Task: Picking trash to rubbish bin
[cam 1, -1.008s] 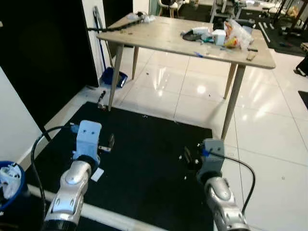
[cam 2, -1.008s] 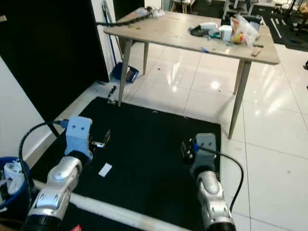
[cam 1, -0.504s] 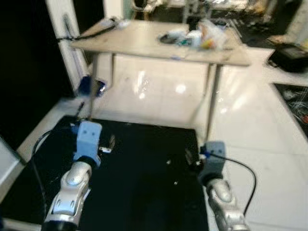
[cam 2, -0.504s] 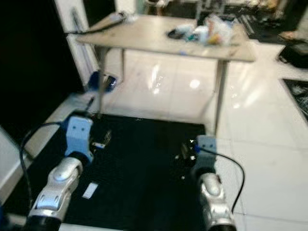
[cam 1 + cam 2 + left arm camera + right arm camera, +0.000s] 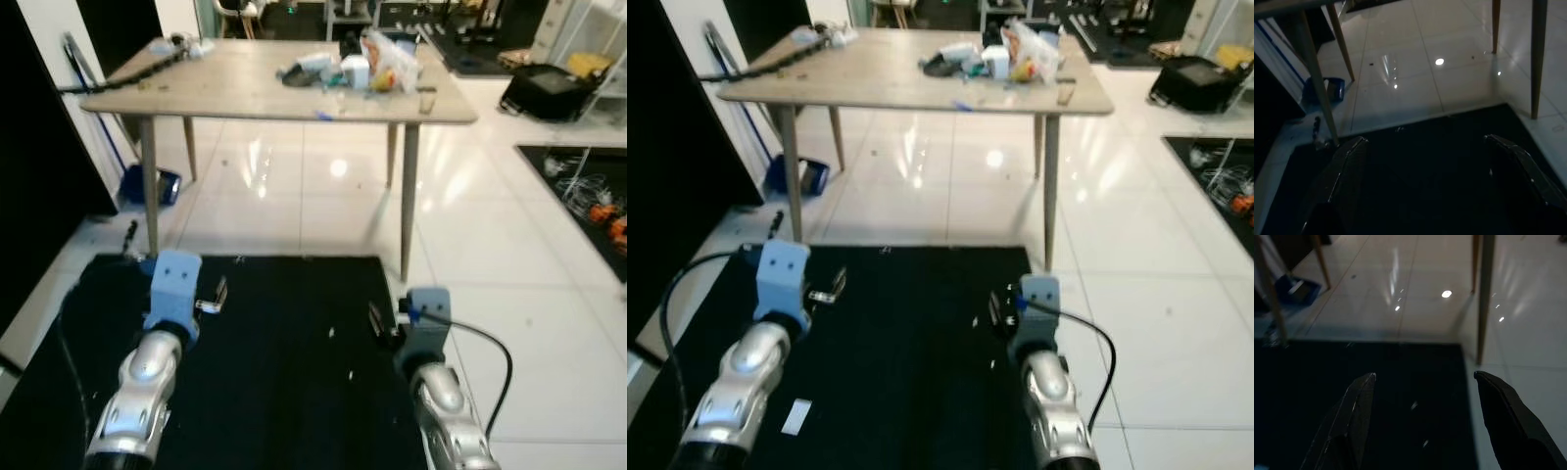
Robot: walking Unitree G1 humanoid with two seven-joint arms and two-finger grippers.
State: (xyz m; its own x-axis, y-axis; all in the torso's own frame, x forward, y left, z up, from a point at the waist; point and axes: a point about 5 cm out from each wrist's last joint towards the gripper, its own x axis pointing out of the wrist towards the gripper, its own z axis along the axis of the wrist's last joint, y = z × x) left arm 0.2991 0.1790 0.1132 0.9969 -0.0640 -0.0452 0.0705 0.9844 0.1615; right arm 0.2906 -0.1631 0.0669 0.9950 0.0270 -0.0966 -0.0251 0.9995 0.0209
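We hold both pincers spread and empty over the black mat (image 5: pixel 911 333); a white scrap (image 5: pixel 796 415) lies below our left gripper (image 5: pixel 1425 166), the right gripper (image 5: pixel 1422 396) well apart.

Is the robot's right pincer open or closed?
Open. In the right wrist view, the right pincer has its two black fingers spread wide, nothing between them.

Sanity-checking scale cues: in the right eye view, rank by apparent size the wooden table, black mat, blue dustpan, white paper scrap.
Largest to smallest as they look:
1. black mat
2. wooden table, farther away, so its rank is unsure
3. blue dustpan
4. white paper scrap
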